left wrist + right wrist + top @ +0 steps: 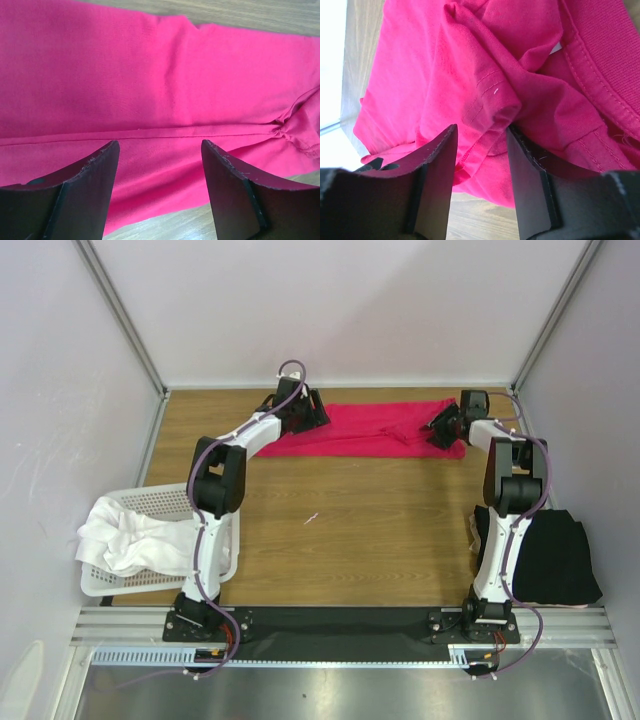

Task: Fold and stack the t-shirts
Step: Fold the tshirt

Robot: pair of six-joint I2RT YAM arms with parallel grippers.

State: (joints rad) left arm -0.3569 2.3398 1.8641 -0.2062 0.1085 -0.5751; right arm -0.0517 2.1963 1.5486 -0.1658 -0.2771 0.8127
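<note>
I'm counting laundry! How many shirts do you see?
3: crimson-pink fabric shirt at far edge, black fabric shirt near right, white fabric bundle in white plastic basket, maybe hiding more.

I count one pink shirt (370,430), one black shirt (555,555) and one basket (160,498) on one tabletop (350,525). In the basket are white shirts (125,535); how many, I cannot tell. I have two claws: left claw (308,412), right claw (440,430).

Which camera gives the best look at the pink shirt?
The top camera: it shows nearly the whole pink shirt, spread in a long strip. Both wrist cameras show only close-up patches of its fabric.
</note>
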